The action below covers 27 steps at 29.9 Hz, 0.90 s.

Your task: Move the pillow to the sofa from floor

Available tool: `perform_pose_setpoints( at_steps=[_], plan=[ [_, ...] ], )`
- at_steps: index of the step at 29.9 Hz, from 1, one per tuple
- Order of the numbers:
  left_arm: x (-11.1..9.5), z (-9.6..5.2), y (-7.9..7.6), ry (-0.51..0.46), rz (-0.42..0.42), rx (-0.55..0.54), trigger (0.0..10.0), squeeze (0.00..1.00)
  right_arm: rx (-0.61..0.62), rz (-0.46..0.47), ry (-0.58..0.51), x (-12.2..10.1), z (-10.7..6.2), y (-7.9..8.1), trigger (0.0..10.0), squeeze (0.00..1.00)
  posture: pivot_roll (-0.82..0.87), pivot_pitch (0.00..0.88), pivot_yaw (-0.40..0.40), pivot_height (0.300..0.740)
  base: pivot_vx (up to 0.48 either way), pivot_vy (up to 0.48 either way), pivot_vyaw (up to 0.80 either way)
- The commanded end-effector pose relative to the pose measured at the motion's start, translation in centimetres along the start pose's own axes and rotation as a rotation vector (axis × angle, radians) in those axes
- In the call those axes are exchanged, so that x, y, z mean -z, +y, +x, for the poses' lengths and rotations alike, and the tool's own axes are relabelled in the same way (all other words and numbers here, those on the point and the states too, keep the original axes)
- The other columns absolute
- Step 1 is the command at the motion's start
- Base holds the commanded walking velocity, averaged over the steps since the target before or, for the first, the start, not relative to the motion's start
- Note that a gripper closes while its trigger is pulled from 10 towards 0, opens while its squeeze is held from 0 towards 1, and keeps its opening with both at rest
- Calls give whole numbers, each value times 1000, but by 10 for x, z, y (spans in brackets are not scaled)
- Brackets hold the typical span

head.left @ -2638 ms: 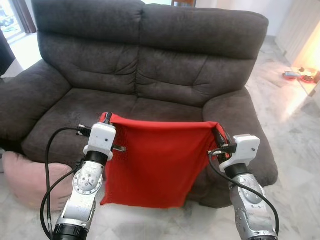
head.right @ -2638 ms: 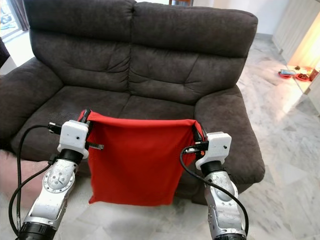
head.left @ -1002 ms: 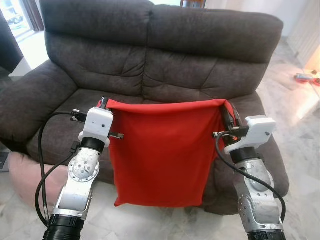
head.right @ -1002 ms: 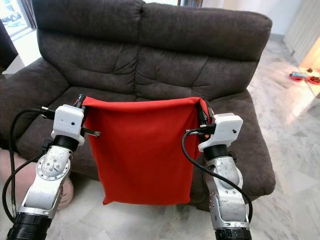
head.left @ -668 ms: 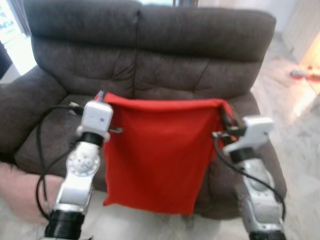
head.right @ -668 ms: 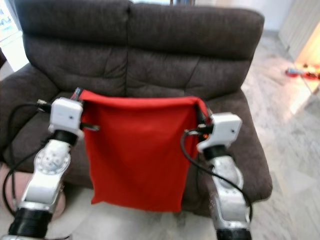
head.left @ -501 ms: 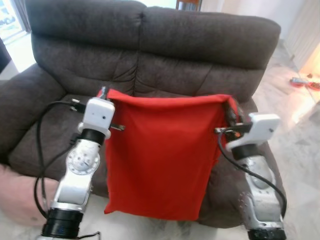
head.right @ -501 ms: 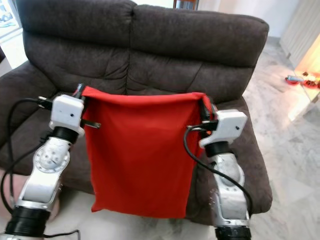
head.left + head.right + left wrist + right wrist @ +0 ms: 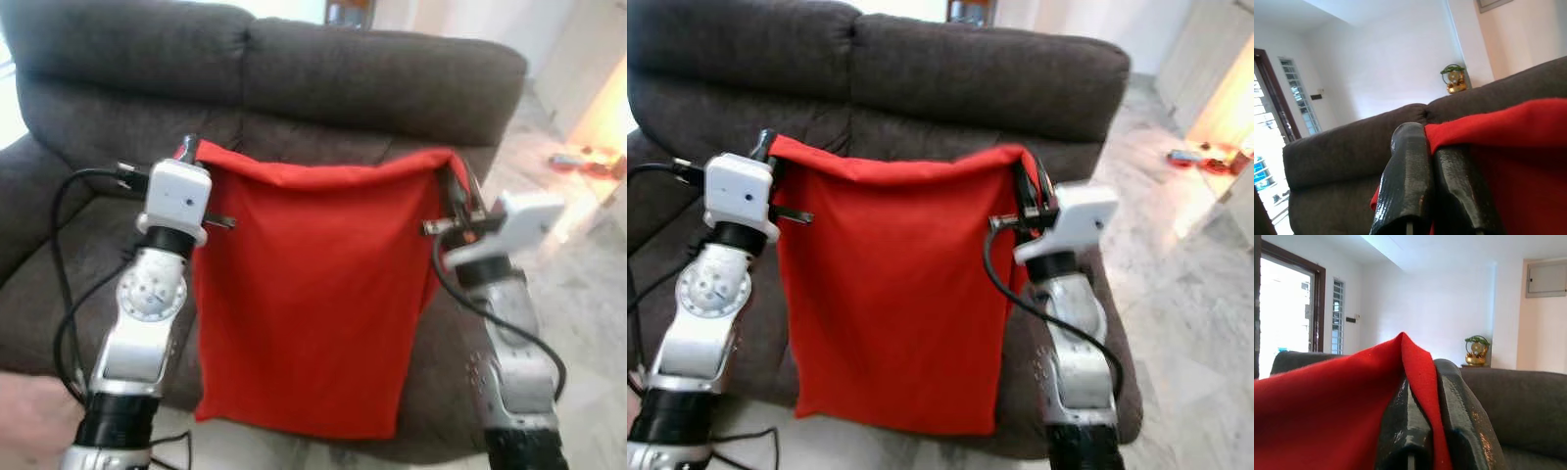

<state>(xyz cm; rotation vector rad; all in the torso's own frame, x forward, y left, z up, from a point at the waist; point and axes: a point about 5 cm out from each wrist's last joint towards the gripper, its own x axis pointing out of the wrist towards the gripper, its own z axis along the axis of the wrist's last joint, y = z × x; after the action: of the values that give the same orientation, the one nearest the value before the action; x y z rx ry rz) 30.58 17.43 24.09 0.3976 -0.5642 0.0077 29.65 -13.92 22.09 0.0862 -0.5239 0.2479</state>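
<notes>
At the far left, low by the robot's left arm, a pale pink cushion lies on the floor beside the sofa's base. The left gripper is raised in front of the dark grey sofa, its 2 black fingers pressed together on the top left corner of the red pillow. The pillow hangs flat and upright between the 2 arms, its top edge sagging slightly in the middle, its lower edge below the front of the sofa seat. The right gripper pinches the top right corner, fingers clamped with red fabric between them. Further right lies pale marble floor, with small red items by the wall.
</notes>
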Motion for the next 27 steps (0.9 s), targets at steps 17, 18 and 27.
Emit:
perform_pose_setpoints(
  at_steps=[17,18,27],
  plan=[
    [-22,7,-2,-94,-10,-10,10000,0,-48,16,-29,-13,0,0,10000,0,100,31,-77,740,324,0,0],
    [-14,5,-8,-48,-10,26,10000,0,-65,19,0,-7,-3,1,10000,0,100,32,-77,740,0,0,0],
    [20,-12,-40,138,20,206,10000,0,-38,-4,139,25,-23,-14,10000,0,99,35,-79,740,0,0,0]
  ],
)
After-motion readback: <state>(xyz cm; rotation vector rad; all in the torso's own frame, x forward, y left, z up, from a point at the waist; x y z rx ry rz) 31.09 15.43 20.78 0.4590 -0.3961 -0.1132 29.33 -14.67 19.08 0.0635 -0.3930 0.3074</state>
